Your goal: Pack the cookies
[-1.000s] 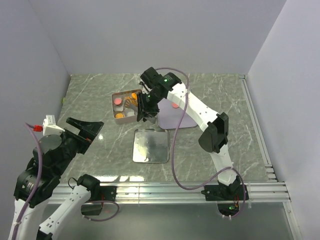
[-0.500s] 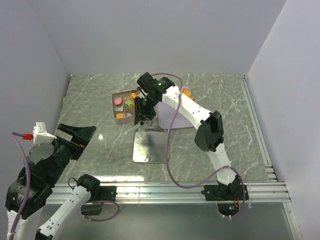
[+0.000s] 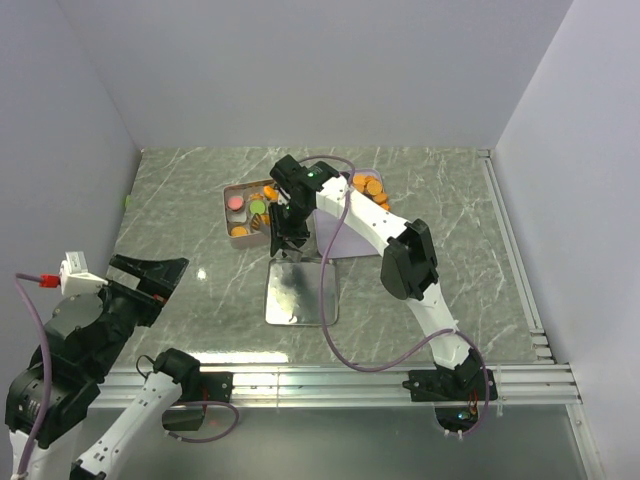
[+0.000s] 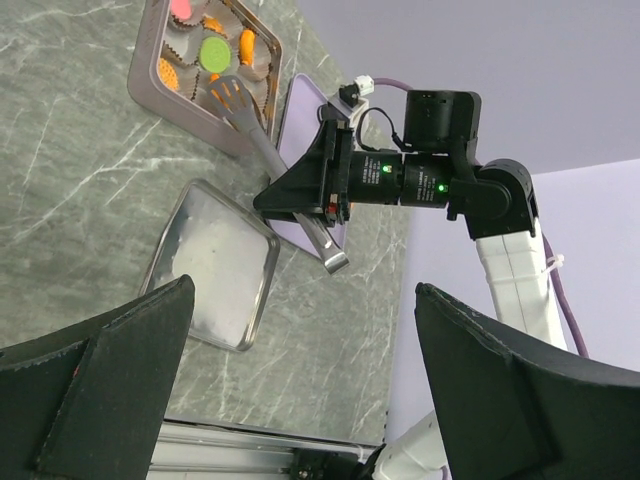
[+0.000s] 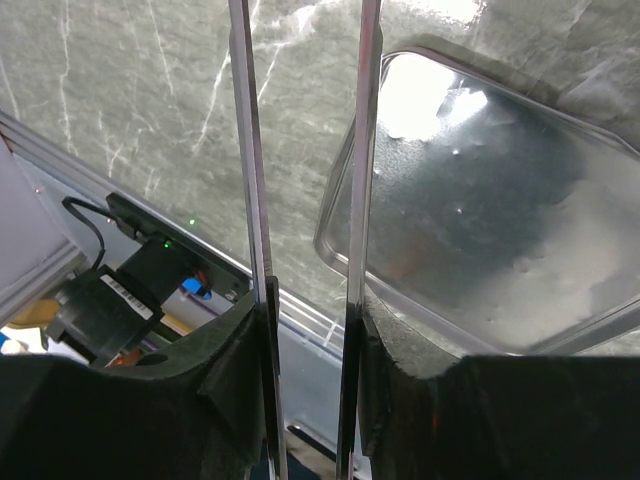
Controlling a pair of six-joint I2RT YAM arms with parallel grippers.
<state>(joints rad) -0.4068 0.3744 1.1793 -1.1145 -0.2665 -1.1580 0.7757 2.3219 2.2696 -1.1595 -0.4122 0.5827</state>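
The right gripper [image 3: 286,222] has its fingers [image 5: 232,345] pressed on a pair of metal tongs [image 4: 262,145], and the two thin arms of the tongs run side by side out of the grip, near each other but not touching. The long axis of the tongs goes slanting from the gripper to the open square tin [image 3: 232,222], and the flat slotted tip is at the near rim of the tin.

The cookies [image 4: 214,50] are in two places. Some lie in the tin: one pink, one green and several orange. More orange ones [image 3: 369,185] sit in a heap at the far right corner of the lavender tray [image 3: 340,242], beside the tin. They are round discs, so they show no long axis; most show their flat face upward.

A shallow square metal tray [image 3: 300,292] lies just in front of the gripper.

The left gripper [image 3: 150,278] is at the near left, well apart from the tin, spread wide with nothing in it.
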